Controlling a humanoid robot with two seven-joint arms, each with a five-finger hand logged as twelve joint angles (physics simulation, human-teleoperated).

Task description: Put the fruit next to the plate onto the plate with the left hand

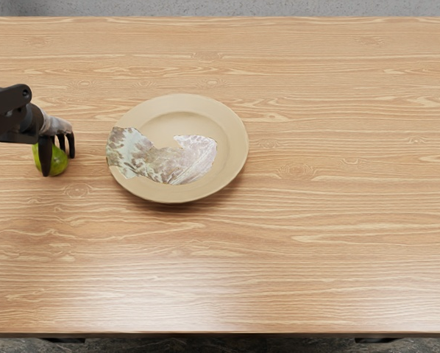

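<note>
Fruit (57, 161): small, round, yellow-green; on the table (316, 243), near the plate (235, 140) on its left, not touching the rim. Left robot hand (54, 137): dark fingers curled down around fruit. Fruit's top hidden by fingers; arm cut off at frame edge.

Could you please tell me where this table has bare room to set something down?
The light wooden table is bare right of the round tan plate and along the near and far edges. It is crowded only at the left, where the left hand closes over the small green fruit, leaving a narrow gap to the plate's rim.
</note>
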